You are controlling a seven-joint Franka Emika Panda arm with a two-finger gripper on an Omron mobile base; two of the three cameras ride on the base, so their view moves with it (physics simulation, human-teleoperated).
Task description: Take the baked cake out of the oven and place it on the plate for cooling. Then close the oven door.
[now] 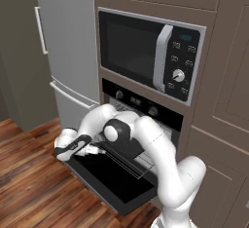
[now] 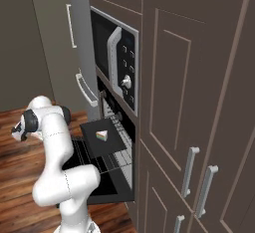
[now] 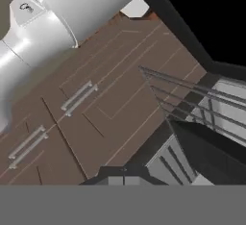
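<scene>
Black oven door (image 1: 114, 185) lies flat, hinged down, long axis crosswise.

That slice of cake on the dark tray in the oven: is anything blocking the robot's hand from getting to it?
Nothing visible does. The oven door is already down, and the cake sits uncovered on its dark tray, pulled out on the wire rack. The shut gripper is out over the door, to the left of the opening.

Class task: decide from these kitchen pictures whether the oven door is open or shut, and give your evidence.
Open. The oven door lies folded down nearly flat in front of the oven, and a wire rack sticks out over it.
</scene>
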